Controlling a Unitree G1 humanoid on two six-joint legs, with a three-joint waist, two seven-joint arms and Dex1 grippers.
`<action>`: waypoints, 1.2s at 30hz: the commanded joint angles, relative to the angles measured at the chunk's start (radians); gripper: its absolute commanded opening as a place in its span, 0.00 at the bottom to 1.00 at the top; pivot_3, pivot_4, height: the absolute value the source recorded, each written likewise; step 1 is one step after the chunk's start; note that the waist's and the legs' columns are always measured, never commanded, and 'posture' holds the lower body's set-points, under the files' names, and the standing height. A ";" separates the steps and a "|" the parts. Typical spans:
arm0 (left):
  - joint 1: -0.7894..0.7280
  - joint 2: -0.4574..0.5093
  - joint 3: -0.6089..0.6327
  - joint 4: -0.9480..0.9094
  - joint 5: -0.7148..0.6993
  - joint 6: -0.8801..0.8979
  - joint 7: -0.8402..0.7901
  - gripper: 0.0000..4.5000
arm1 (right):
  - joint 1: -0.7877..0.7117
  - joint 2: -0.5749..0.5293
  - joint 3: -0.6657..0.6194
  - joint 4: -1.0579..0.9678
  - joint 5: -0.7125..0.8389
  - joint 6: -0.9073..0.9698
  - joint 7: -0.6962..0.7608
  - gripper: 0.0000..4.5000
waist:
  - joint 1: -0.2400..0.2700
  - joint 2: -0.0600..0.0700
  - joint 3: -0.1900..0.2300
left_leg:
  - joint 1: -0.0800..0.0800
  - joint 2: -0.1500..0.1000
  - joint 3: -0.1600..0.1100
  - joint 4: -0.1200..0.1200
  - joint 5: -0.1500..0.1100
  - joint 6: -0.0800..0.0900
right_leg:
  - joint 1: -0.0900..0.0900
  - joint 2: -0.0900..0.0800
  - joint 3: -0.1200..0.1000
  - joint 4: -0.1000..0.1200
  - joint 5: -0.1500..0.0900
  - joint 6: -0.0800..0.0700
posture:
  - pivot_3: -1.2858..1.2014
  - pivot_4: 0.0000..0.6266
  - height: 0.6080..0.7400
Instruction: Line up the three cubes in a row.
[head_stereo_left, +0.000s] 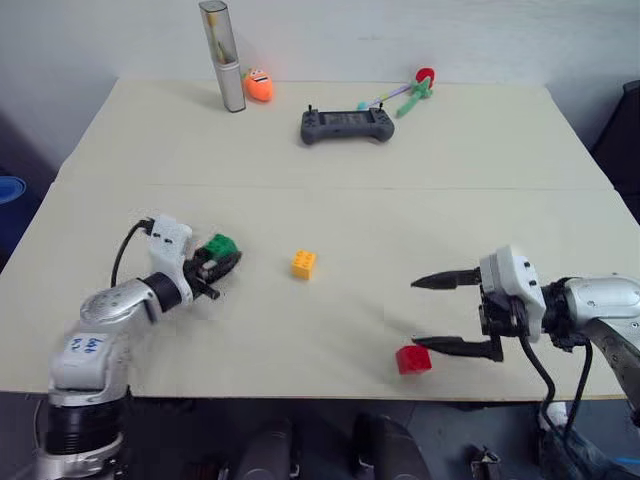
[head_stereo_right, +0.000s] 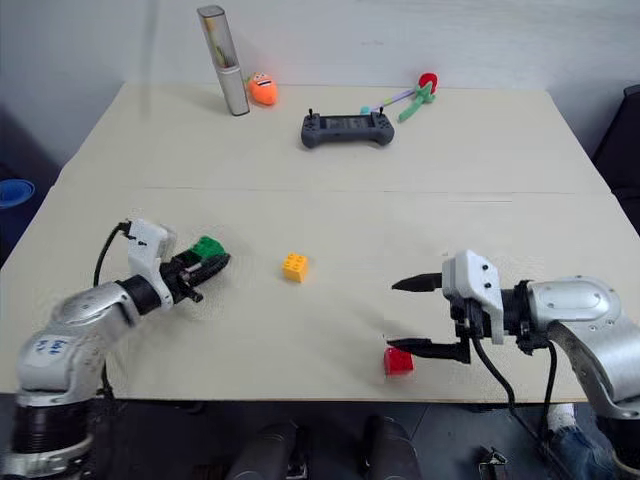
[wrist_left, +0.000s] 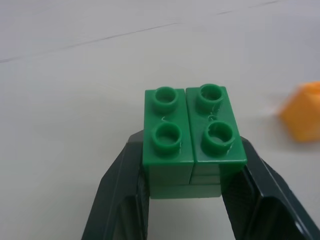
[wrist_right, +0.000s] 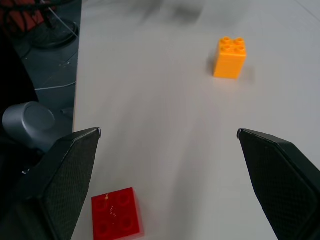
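Observation:
My left gripper (head_stereo_left: 226, 262) is shut on the green cube (head_stereo_left: 218, 246) at the left of the table; the left wrist view shows the studded green cube (wrist_left: 192, 132) pinched between both black fingers. The yellow-orange cube (head_stereo_left: 303, 264) stands upright near the table's middle, to the right of the green one. The red cube (head_stereo_left: 413, 359) lies close to the front edge. My right gripper (head_stereo_left: 418, 314) is open and points left, its lower finger just above the red cube (wrist_right: 115, 215), with nothing between its fingers.
At the back of the table (head_stereo_left: 480, 210) are a dark game controller (head_stereo_left: 346, 125), a silver tube (head_stereo_left: 224, 57), an orange round toy (head_stereo_left: 259, 86) and a green-stemmed flower toy (head_stereo_left: 412, 92). The table's front edge runs just below the red cube.

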 joint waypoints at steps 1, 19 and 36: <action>-0.005 0.148 -0.130 -0.101 -0.052 -0.077 -0.335 0.34 | 0.044 -0.053 -0.019 -0.017 -0.031 -0.073 0.081 1.00 | 0.002 0.001 0.000 | 0.000 0.000 0.000 0.000 0.000 -0.001 | 0.000 0.000 0.000 -0.001 0.000 0.000 | 0.52 0.24 1.00; -0.221 -0.077 -0.612 0.025 0.283 -0.214 -0.312 0.34 | 0.169 -0.093 -0.085 -0.052 -0.046 -0.107 0.103 1.00 | 0.005 0.003 0.000 | 0.001 0.000 0.000 0.000 0.003 0.006 | 0.002 0.000 -0.001 0.000 0.000 0.000 | 0.52 0.24 1.00; -0.106 -0.109 -0.564 -0.076 0.248 -0.206 -0.278 0.34 | 0.229 -0.087 -0.094 -0.069 -0.067 -0.132 0.075 1.00 | 0.007 0.002 0.000 | 0.001 0.000 -0.001 0.001 0.004 0.007 | 0.003 0.000 -0.001 0.000 0.000 0.000 | 0.52 0.24 1.00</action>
